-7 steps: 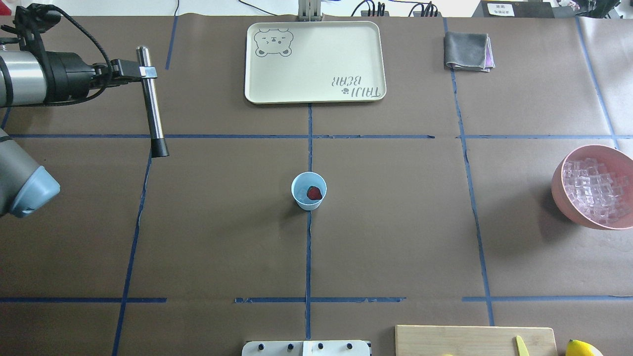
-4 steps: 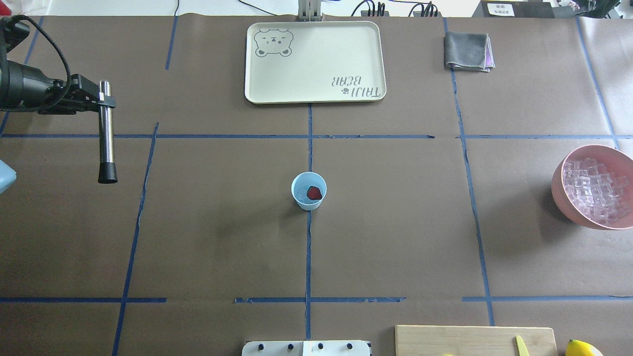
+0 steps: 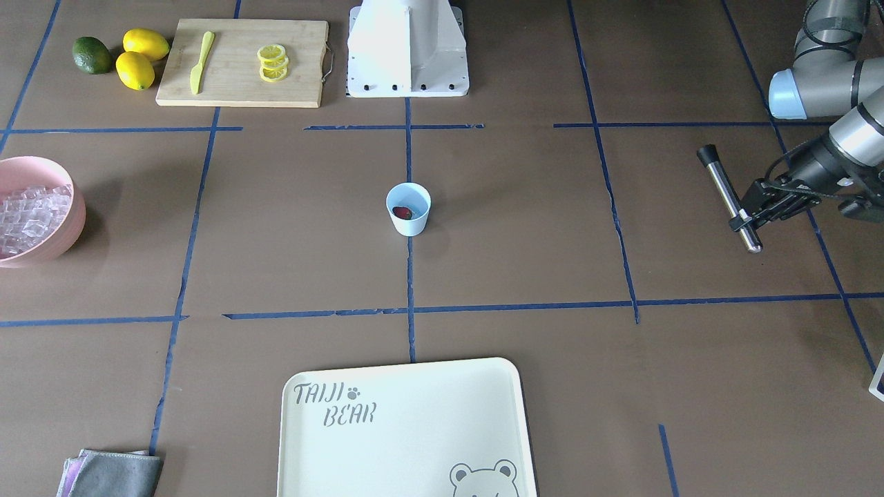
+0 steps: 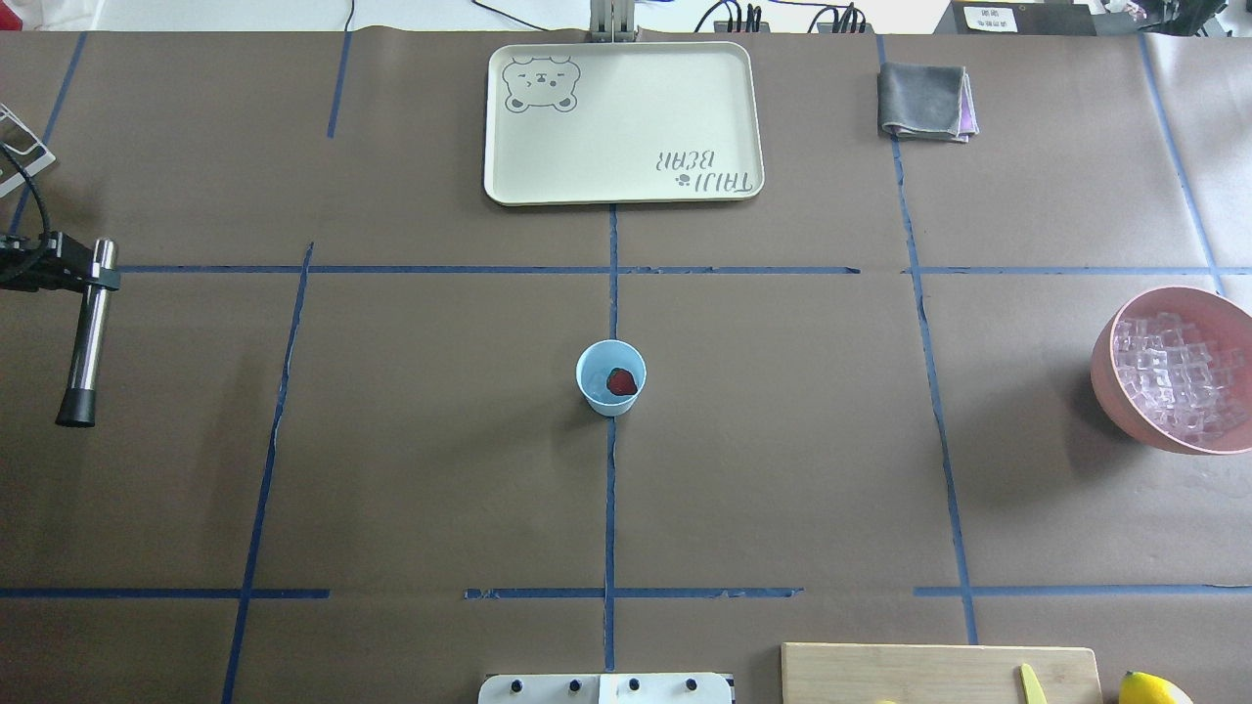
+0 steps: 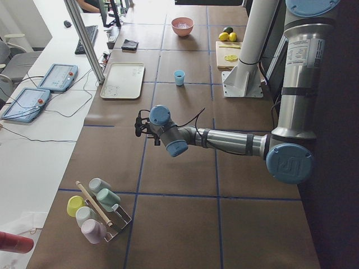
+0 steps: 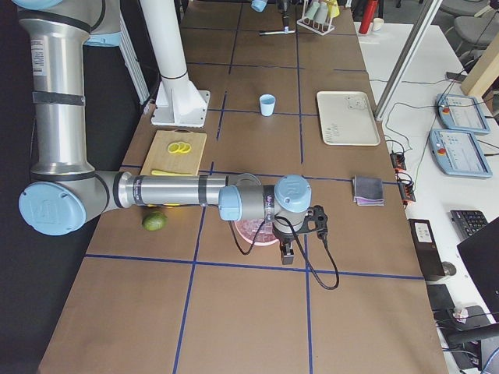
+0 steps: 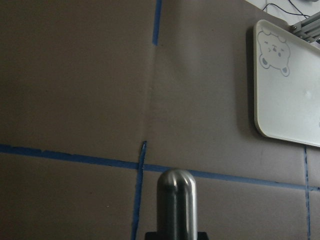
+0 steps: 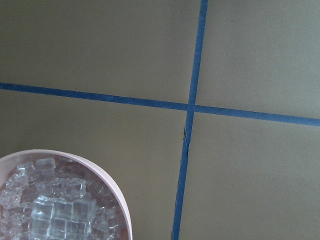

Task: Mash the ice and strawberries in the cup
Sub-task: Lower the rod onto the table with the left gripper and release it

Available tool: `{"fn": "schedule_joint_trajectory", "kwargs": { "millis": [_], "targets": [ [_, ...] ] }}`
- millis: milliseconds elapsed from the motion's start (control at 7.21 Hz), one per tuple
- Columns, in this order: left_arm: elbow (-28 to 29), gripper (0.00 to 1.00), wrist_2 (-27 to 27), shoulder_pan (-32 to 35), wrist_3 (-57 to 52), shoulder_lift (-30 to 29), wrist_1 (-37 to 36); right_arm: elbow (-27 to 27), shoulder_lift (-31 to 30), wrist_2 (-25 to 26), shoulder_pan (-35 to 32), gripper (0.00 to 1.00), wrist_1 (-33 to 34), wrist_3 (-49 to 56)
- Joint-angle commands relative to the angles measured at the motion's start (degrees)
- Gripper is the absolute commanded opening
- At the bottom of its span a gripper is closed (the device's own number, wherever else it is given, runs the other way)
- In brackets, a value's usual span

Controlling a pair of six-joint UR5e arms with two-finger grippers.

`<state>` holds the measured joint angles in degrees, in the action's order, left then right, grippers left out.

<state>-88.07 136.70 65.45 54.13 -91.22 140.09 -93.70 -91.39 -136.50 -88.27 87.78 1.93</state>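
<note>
The light blue cup (image 4: 610,377) stands upright at the table's centre, also in the front view (image 3: 408,208). One red strawberry (image 4: 621,381) lies inside it. The ice (image 4: 1174,376) is a pile of clear cubes in a pink bowl (image 4: 1105,376) at the right edge, also in the right wrist view (image 8: 55,210). My left gripper (image 4: 98,266) is far left of the cup, shut on a steel muddler (image 4: 86,337) with a black tip. My right gripper (image 6: 285,253) hangs above the bowl; I cannot tell whether it is open.
A cream tray (image 4: 622,122) lies at the back centre, a folded grey cloth (image 4: 924,101) to its right. A wooden cutting board (image 3: 242,62) with lemon slices and a yellow knife, plus lemons and a lime (image 3: 92,55), sit near the robot base.
My left arm has swung left and nearer to the robot with the muddler, now at the table's left edge. The cup, strawberry and bowl have not moved.
</note>
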Motion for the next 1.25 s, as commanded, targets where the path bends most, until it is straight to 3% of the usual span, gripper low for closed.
{"fn": "schedule_joint_trajectory", "kwargs": {
  "millis": [0, 416, 1110],
  "targets": [
    [6.04, 0.00, -0.90, 1.17, -10.93, 1.04, -0.17, 0.71, 0.16, 0.00, 0.20, 1.00, -0.07, 0.00],
    [10.36, 0.00, -5.37, 1.53, -15.62, 1.13, -0.26, 0.63, 0.16, 0.00, 0.20, 1.00, -0.07, 0.00],
    [10.38, 0.00, -7.31, 1.79, -17.57, 3.94, -0.08, 0.62, 0.42, 0.00, 0.20, 1.00, -0.07, 0.00]
  ]
}}
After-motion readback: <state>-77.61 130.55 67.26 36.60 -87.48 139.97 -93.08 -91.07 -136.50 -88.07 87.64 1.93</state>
